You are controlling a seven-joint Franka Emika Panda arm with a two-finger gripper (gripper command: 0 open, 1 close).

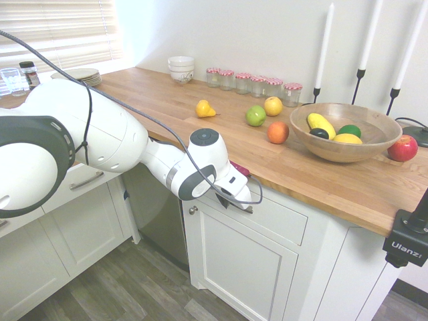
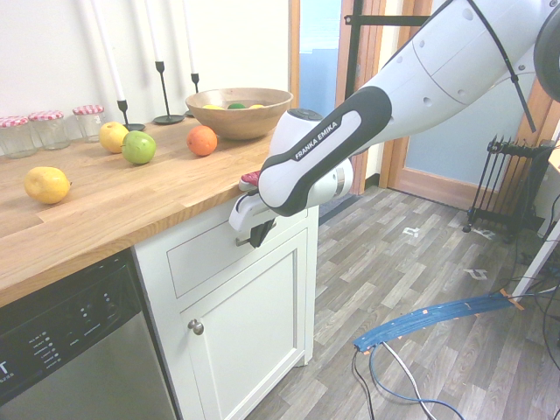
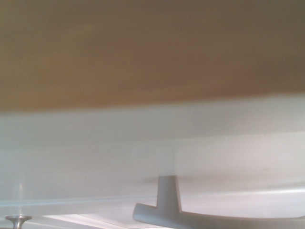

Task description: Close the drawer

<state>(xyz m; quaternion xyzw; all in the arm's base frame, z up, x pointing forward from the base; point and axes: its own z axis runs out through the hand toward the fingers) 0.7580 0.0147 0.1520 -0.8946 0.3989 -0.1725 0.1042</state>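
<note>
Drawer closure: final push
Drawer appears flush; hand closed at its front. Next: withdraw clear.

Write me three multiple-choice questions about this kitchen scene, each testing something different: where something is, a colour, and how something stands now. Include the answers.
1. Where is the avocado-green fruit?
A) In the wooden bowl
B) On the stacked plates
C) On the floor

2. What colour are the jar lids' checks?
A) Blue and yellow
B) Red and white
C) Black and green

3. How does the drawer under the arm stand?
A) Pulled halfway out
B) Lying on the floor
C) Closed

Answers:
1 A: the green fruit lies inside the wooden bowl.
2 B: the jar lids show red and white.
3 C: the drawer has its front flush with the cabinet frame.
</note>
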